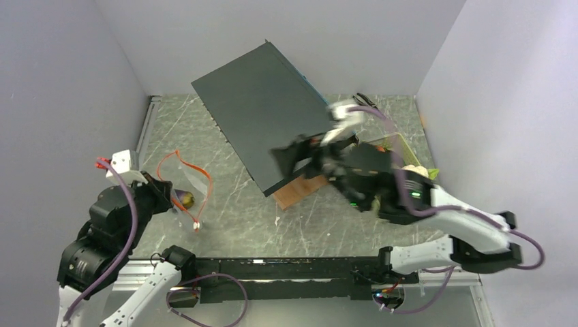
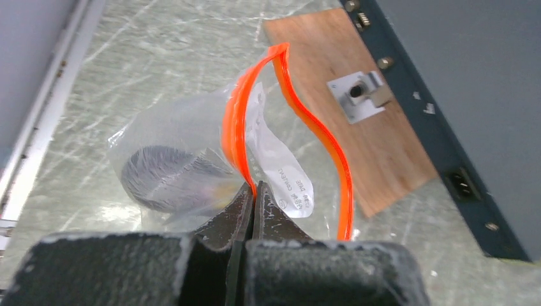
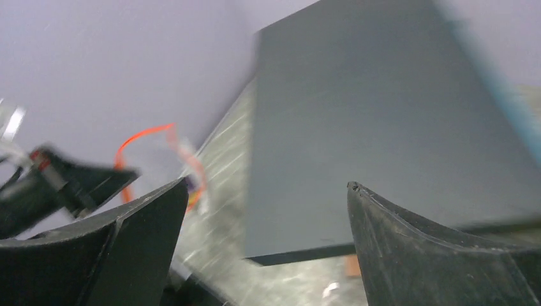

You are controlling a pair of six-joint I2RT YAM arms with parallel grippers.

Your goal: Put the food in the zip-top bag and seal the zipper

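I am working two arms over a grey marbled bench (image 1: 232,218). My left claw (image 2: 253,191) is clenching one lip of the orange-red zipper strip (image 2: 231,127) on a clear crinkly plastic zip-top bag (image 2: 153,137). It is holding the bag up at the left side of the bench with the mouth gaping in a loop. A dark rounded toy food piece (image 2: 163,178), probably the purple eggplant, is lying inside at the bottom. My right claw (image 3: 266,185) is spread wide and carrying nothing, hovering mid-bench by a dark grey flat slab (image 1: 259,109) and a brown wooden board (image 1: 300,189). More food seems to be waiting in the pale green rectangular tray (image 1: 402,145) at the right, mostly hidden by the arm. I judge the step in hand to be fetching the next piece. To do it well, I am planning to hold the left claw steady, approach the mouth from its open side, steer clear of the slab, and release deep past the strip.
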